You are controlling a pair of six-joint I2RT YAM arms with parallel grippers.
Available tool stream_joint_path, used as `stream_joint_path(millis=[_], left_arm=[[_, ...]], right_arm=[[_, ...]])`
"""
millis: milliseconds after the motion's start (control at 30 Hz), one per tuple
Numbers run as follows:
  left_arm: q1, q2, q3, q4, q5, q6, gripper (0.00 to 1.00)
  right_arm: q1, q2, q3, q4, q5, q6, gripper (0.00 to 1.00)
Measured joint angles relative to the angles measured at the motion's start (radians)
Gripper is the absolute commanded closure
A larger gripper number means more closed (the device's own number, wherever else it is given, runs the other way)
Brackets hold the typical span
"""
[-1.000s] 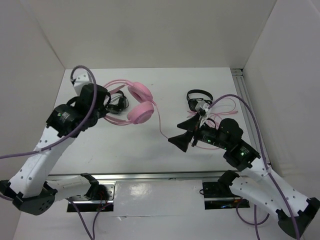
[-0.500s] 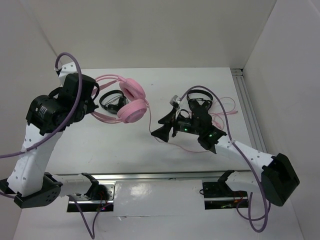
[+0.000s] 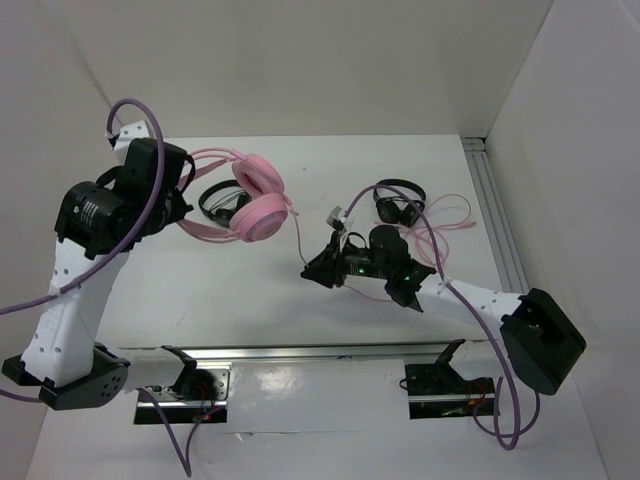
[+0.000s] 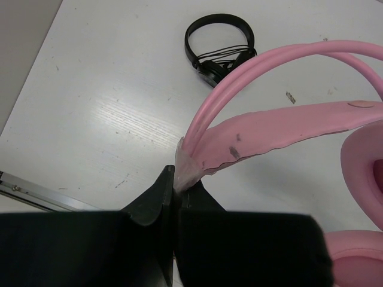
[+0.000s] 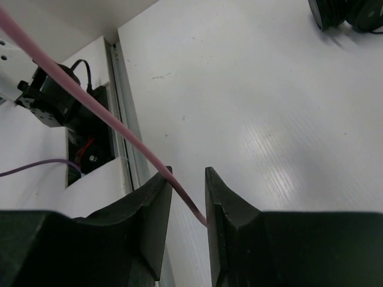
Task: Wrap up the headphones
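Over the tabletop (image 3: 230, 290), upper left: pink headphones (image 3: 262, 215), headband (image 4: 269, 125) clamped in the left tool (image 4: 177, 179). Centre frame: right tool (image 5: 187, 182) narrow around the cable (image 5: 119, 134) (gap showing, no pinch yet). Close gently, take out slack before winding.

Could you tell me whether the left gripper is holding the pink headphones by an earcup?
No: the left gripper is shut on the headband of the headphones, well clear of the earcup.

— What did we see between our right gripper's (image 5: 187, 179) fingers?
— The pink cable (image 5: 108, 122) slanted down from upper left into their narrow gap. Black headphones (image 5: 338, 13) lay beyond, on the white table (image 5: 269, 107).
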Motion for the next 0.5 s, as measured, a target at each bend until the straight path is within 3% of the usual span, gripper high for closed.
stream_joint_path(millis=[100,200,233,267,433,500], left_arm=[[0.023,0.0,0.0,-0.001,0.002,0.0,1.0],[0.047,0.0,0.001,0.002,0.013,0.003,1.0],[0.054,0.0,-0.001,0.004,0.018,0.005,1.0],[0.059,-0.001,-0.003,0.006,0.021,0.006,1.0],[0.079,-0.009,-0.053,0.045,0.045,0.027,1.0],[0.08,-0.01,-0.092,0.069,0.022,0.028,1.0]], right_arm=[[0.002,0.013,-0.015,0.003,0.018,-0.005,0.62],[0.01,0.02,-0.043,0.017,0.031,-0.008,0.69],[0.014,0.021,-0.051,0.02,0.036,-0.008,0.89],[0.019,0.021,-0.055,0.022,0.042,-0.016,0.98],[0.046,0.016,-0.055,0.005,0.12,-0.027,1.0],[0.082,-0.01,-0.051,-0.055,0.231,-0.041,1.0]])
